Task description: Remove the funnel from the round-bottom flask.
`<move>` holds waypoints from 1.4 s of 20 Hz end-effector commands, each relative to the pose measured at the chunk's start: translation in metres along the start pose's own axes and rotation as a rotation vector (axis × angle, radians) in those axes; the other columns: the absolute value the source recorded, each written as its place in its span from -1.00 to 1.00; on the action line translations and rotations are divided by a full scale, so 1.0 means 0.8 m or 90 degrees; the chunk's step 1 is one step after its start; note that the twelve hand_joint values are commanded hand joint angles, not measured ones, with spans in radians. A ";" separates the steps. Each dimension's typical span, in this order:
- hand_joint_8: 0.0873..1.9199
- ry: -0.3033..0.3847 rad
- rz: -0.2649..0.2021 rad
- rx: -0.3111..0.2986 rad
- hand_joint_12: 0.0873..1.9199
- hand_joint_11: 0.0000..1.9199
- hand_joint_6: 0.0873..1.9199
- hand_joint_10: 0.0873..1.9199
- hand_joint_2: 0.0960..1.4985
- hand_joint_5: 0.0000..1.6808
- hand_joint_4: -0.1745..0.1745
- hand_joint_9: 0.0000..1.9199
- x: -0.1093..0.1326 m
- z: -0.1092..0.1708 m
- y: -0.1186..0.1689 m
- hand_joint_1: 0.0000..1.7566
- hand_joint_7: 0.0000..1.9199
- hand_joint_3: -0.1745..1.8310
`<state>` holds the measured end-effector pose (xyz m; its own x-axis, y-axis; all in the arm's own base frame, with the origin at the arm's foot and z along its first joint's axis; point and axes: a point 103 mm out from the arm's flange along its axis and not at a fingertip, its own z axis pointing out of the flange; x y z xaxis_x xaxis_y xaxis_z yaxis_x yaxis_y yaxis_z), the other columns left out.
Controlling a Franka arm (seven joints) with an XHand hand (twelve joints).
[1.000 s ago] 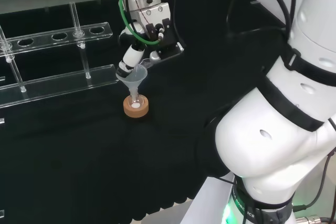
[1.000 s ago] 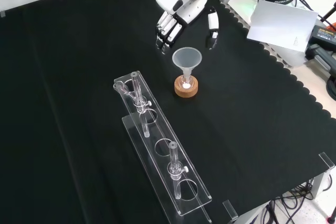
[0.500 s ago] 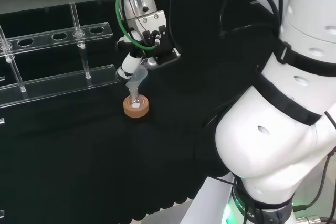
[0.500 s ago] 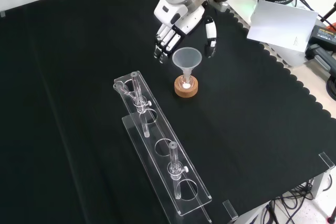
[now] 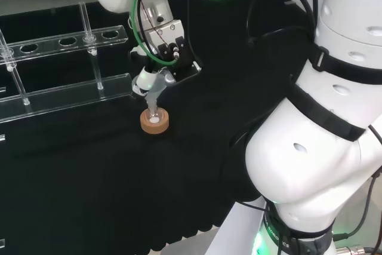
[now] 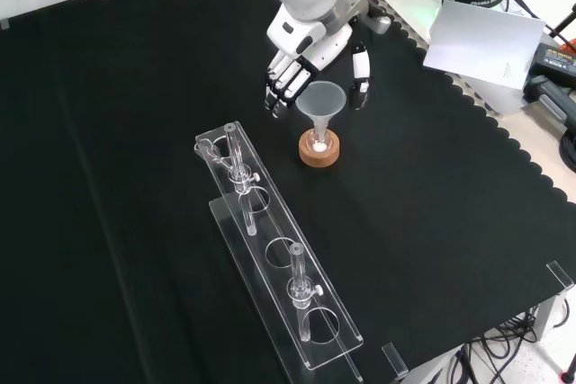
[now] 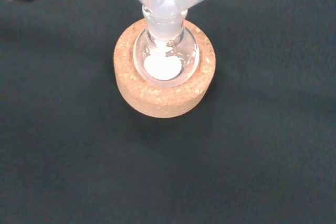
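Hand (image 6: pixel 310 60) spread wide straddles funnel (image 6: pixel 320 101), fingers left, thumb right, placed to close on its cone above flask (image 7: pixel 165 59).

Rough cork stand (image 7: pixel 165 94), glossy glass flask (image 7: pixel 165 59), matt black cloth (image 7: pixel 252 171).

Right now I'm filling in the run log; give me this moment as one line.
phase: approach | hand: open, fingers either side of funnel | funnel: seated in flask | flask: on cork ring

A clear rack (image 6: pixel 279 276) holding glass tubes (image 6: pixel 298 287) lies on the black cloth (image 6: pixel 135 177).
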<state>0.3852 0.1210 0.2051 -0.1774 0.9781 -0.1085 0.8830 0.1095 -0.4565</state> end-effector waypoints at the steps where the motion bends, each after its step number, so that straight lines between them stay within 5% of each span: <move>1: -0.64 -0.021 0.003 -0.006 0.52 -0.73 -1.00 -0.16 -0.18 -0.86 0.01 -0.90 0.003 0.007 0.001 -0.21 -1.00 -0.55; 18: -0.37 -0.031 0.018 0.004 0.49 -0.66 -1.00 -0.20 -0.19 -0.70 -0.05 -0.76 0.001 0.026 0.006 -0.19 -0.99 -0.49; 28: -0.31 -0.068 0.036 -0.026 0.39 -0.51 -1.00 -0.36 -0.14 -0.43 -0.08 -0.44 -0.002 0.029 0.006 -0.18 -0.77 -0.41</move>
<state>0.3796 0.1144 0.1791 -0.1695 0.9671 -0.1897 0.8918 0.0686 -0.4472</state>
